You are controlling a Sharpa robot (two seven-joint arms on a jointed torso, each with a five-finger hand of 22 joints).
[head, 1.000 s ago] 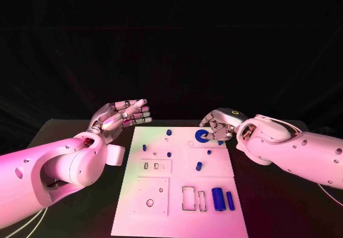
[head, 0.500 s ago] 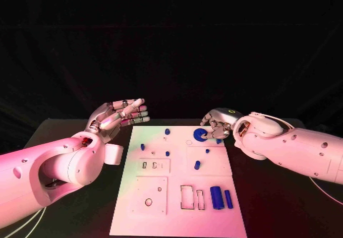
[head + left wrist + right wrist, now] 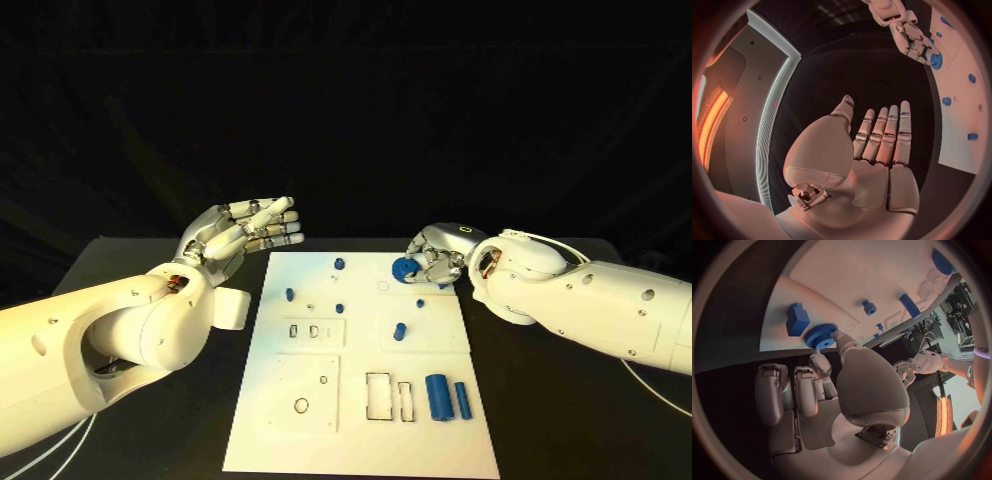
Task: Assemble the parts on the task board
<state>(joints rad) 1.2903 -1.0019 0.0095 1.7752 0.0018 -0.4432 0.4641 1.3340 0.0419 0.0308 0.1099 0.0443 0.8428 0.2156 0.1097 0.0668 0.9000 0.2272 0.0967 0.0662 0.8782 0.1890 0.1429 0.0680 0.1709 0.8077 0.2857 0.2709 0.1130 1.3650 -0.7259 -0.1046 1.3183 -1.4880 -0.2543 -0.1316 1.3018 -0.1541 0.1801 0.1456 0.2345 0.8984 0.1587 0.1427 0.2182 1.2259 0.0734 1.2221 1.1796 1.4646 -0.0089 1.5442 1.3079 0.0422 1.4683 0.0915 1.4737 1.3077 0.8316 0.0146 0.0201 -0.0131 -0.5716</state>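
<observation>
While your right hand (image 3: 437,255) pinches the gear (image 3: 405,268) between thumb and a finger at the board's (image 3: 361,400) far right corner, note that it has stayed nearly in place over the last second and the gear still shows its face. You may read this as the gear being held for seating rather than already seated; whether it touches the board cannot be told from the head view. In the right wrist view the gear (image 3: 821,335) sits at the fingers' tips just beside a blue block (image 3: 797,318), with the remaining fingers (image 3: 786,395) curled low against the palm.

Your left hand (image 3: 238,236) has kept its place beyond the board's far left corner, palm facing back toward you, fingers straight and close together, holding nothing; the left wrist view confirms the flat, empty palm (image 3: 867,165).

Materials: the board is a flat, matte white plate with rectangular and round recesses. The gear is a blue toothed disc with a raised hub, hard plastic by its look. Near the board's near right lie a blue cylinder (image 3: 437,397) and a slimmer bar (image 3: 462,400), both smooth; small blue pegs (image 3: 400,333) stand across the middle. The counter (image 3: 577,420) is black and dull.
</observation>
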